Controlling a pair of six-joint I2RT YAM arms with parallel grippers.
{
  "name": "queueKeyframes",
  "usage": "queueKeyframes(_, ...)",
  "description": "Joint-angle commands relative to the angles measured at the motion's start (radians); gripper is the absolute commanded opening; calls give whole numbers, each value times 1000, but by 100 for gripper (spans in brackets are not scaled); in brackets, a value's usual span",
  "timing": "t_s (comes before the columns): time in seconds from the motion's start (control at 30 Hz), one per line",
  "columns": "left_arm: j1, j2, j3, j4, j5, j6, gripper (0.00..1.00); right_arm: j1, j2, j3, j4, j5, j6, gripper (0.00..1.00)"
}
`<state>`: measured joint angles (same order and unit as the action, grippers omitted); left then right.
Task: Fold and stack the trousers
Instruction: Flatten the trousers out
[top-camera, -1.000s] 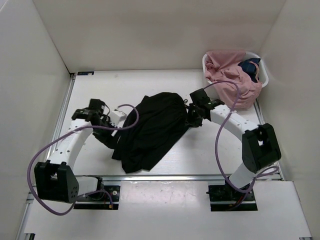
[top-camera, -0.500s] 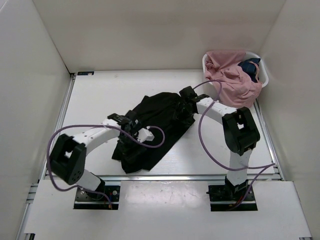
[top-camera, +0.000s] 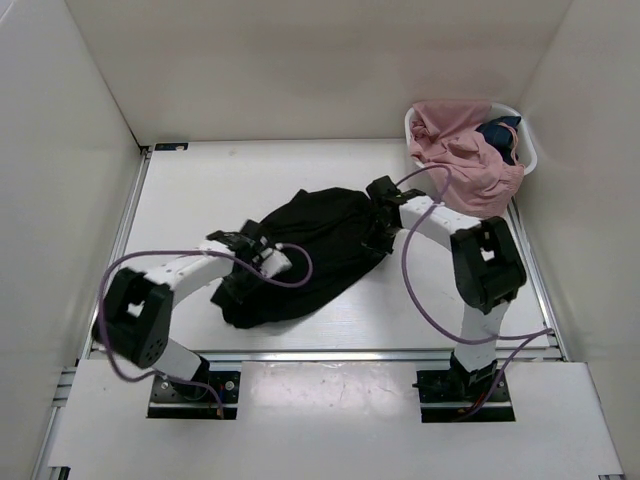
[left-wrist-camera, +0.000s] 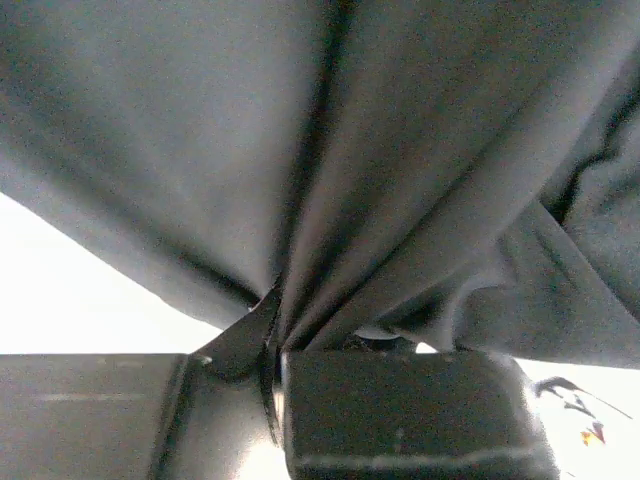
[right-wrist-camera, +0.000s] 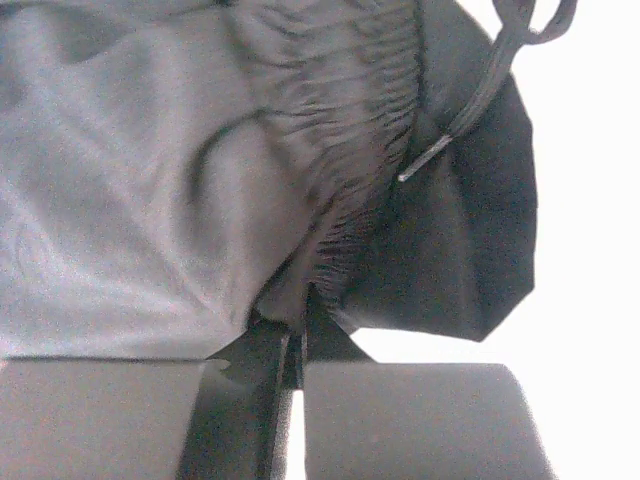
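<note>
The black trousers (top-camera: 310, 250) lie bunched in a heap at the middle of the white table (top-camera: 200, 190). My left gripper (top-camera: 262, 268) is at the heap's left side, shut on a pinched fold of the trousers (left-wrist-camera: 330, 200), and the cloth fans out from its jaws. At the heap's upper right end my right gripper (top-camera: 380, 222) is shut on the trousers (right-wrist-camera: 200, 200) at the gathered elastic waistband (right-wrist-camera: 350, 150). A drawstring (right-wrist-camera: 470, 110) hangs beside the waistband.
A white basket (top-camera: 522, 150) stands at the table's back right corner with a pink garment (top-camera: 460, 160) draped over it and a dark blue cloth (top-camera: 498, 135) inside. White walls close in the table on the left, back and right.
Both arms have moved down onto the trousers and their jaws have shut on the fabric. The heap has shifted and bunched a little to the left.
</note>
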<state>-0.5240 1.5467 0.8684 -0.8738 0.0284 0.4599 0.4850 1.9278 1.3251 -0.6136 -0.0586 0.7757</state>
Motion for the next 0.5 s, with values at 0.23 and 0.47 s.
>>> queueKeyframes(0.23, 225, -454, 259, -94, -339, 196, 14, 113, -559, 2, -342, 319, -50, 0)
queueKeyframes(0.47, 214, -516, 413, -176, -303, 370, 16, 135, -647, 131, -486, 341, -53, 0)
